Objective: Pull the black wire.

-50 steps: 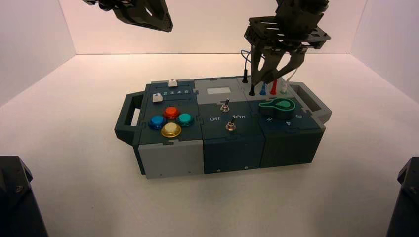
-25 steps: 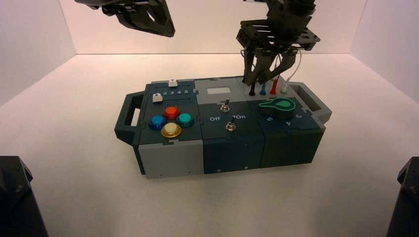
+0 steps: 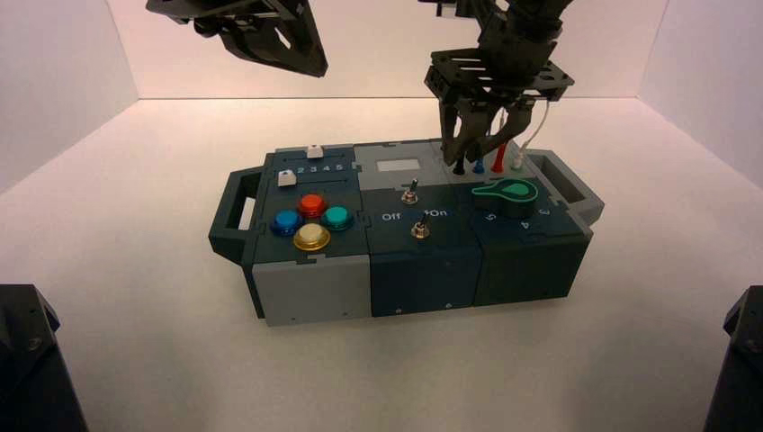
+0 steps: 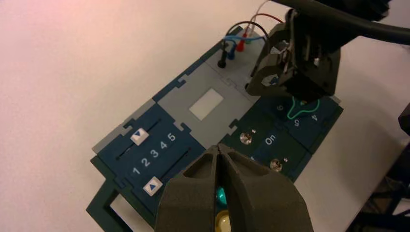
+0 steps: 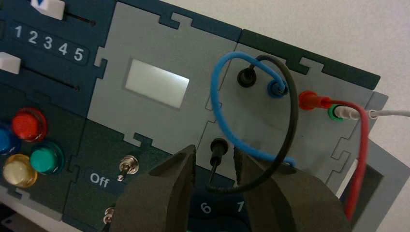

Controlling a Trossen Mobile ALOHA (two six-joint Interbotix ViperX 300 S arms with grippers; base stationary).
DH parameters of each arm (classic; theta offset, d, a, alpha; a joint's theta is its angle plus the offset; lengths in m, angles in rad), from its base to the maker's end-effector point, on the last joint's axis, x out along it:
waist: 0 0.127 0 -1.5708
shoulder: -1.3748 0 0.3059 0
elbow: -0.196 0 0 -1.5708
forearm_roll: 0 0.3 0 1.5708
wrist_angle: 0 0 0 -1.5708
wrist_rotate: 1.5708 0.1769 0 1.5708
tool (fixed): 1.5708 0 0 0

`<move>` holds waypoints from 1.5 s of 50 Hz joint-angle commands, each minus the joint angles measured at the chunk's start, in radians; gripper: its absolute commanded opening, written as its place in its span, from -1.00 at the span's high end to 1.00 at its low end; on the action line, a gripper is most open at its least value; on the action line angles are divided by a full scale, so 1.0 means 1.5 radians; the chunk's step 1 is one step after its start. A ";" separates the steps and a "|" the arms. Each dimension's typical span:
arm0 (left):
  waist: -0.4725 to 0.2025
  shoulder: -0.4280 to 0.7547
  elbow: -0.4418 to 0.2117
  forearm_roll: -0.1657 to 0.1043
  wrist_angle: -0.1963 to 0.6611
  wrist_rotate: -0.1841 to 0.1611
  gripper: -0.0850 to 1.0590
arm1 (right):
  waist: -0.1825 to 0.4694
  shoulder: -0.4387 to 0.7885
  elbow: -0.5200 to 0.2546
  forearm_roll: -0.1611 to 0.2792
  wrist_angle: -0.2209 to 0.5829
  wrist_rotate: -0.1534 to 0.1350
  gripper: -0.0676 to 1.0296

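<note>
We are lining up on the black wire (image 5: 293, 111), our right claw (image 5: 215, 162) spread above the box (image 5: 159, 125) with the near plug (image 5: 218, 150) between its tips, so next we should sink straight and pinch, while our left claw (image 4: 218, 147) waits pressed together off to its left.

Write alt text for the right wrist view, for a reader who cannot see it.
The right gripper, fingers open, frames the near slim black plug of a looped black wire on the grey panel of a button box. A blue wire loops beside it; red and white wires sit beyond.
</note>
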 commanded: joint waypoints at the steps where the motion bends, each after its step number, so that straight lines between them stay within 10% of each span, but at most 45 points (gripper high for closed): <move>1: -0.014 0.000 -0.021 -0.005 -0.002 -0.007 0.91 | -0.003 -0.006 -0.015 0.001 -0.005 0.001 0.08; 20: -0.031 0.012 -0.026 -0.015 -0.002 -0.008 0.91 | -0.003 -0.001 -0.028 0.000 -0.005 0.002 0.14; 35: -0.031 0.012 -0.026 -0.015 -0.002 -0.008 0.91 | -0.004 0.022 -0.029 -0.004 -0.001 0.002 0.94; 75: -0.031 0.015 -0.031 -0.015 -0.003 -0.008 0.91 | -0.028 -0.090 -0.055 -0.029 0.065 0.008 0.92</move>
